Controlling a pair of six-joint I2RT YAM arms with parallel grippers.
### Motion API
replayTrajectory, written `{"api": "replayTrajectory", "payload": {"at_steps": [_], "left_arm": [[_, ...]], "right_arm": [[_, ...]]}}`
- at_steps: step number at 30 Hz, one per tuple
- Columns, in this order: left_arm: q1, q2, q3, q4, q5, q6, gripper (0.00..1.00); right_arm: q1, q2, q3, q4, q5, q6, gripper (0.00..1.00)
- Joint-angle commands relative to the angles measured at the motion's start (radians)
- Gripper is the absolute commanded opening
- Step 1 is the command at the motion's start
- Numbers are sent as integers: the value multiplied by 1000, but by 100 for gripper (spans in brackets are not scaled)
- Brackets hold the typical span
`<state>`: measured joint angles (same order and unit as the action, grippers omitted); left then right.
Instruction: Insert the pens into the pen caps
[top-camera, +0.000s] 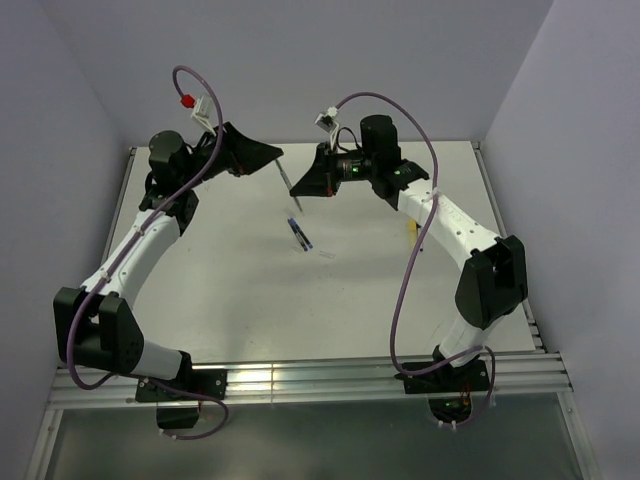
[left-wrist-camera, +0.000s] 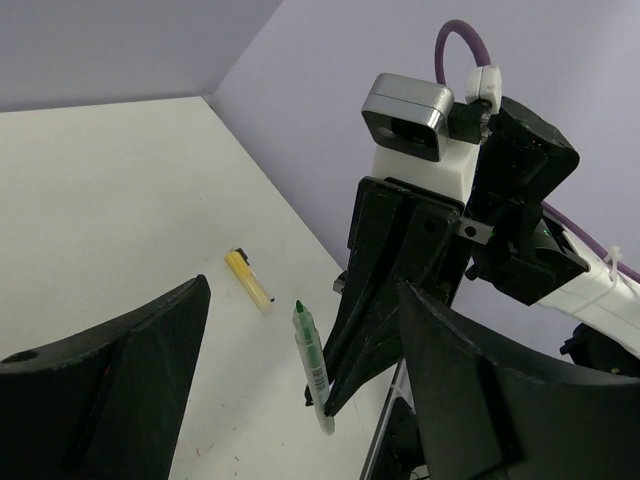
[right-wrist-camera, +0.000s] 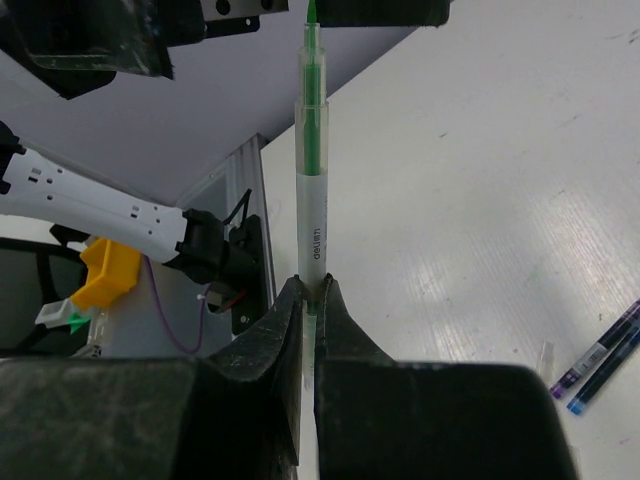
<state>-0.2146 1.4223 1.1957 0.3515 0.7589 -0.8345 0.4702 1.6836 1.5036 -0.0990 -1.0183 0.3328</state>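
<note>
My right gripper (right-wrist-camera: 310, 283) is shut on the lower end of a whitish pen with a green tip (right-wrist-camera: 311, 190) and holds it in the air. In the top view this pen (top-camera: 284, 178) sits between the two grippers. My left gripper (left-wrist-camera: 302, 295) is open wide, with the pen's green tip (left-wrist-camera: 299, 309) pointing into the gap between its fingers without touching them. Two dark blue pens (top-camera: 298, 233) lie side by side on the table, also seen in the right wrist view (right-wrist-camera: 600, 352). A pale translucent cap (top-camera: 325, 253) lies beside them. A yellow marker (left-wrist-camera: 248, 277) lies on the table at the right (top-camera: 412, 228).
The white table (top-camera: 230, 290) ends in a metal rail at the right (top-camera: 505, 220) and at the front. Purple cables (top-camera: 415, 250) hang along both arms. Grey walls close the back and sides.
</note>
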Motion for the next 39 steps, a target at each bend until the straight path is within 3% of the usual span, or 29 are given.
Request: {"api": "replayTrajectory", "payload": {"at_steps": [1,6,9,13,14,15,16,18,20,31,35,39], "left_arm": [[-22,1,-10,55,-1,-32,80],[-55,17,-4,56,13,-47,67],[-71,26,-7,81,26,-77,49],[-75,41,-5,116,66,-138,0],[-75,43,-5,128,74,-149,0],[-75,43,-2,139,79,-158,0],[-75,43,2,151,83,-176,0],[-75,40,10,187,92,-195,0],[-78,38,12,204,97,-206,0],[-141,24,-25,323,57,-258,0],[-150,29,-41,368,56,-291,0],[-163,47,-33,369,59,-302,0]], "right_arm": [[10,-61,-9,82,-26,28,0],[18,-73,-29,123,-29,58,0],[21,-85,-43,150,-26,72,0],[21,-108,-63,192,-39,104,0],[21,-110,-69,197,-45,116,11],[22,-110,-74,199,-67,127,28],[24,-119,-86,208,-71,147,54],[30,-145,-138,223,-78,146,68],[34,-163,-166,228,-85,149,68],[50,-150,-161,311,-77,242,53],[51,-163,-198,324,-57,255,33],[51,-189,-232,325,-42,246,0]]}}
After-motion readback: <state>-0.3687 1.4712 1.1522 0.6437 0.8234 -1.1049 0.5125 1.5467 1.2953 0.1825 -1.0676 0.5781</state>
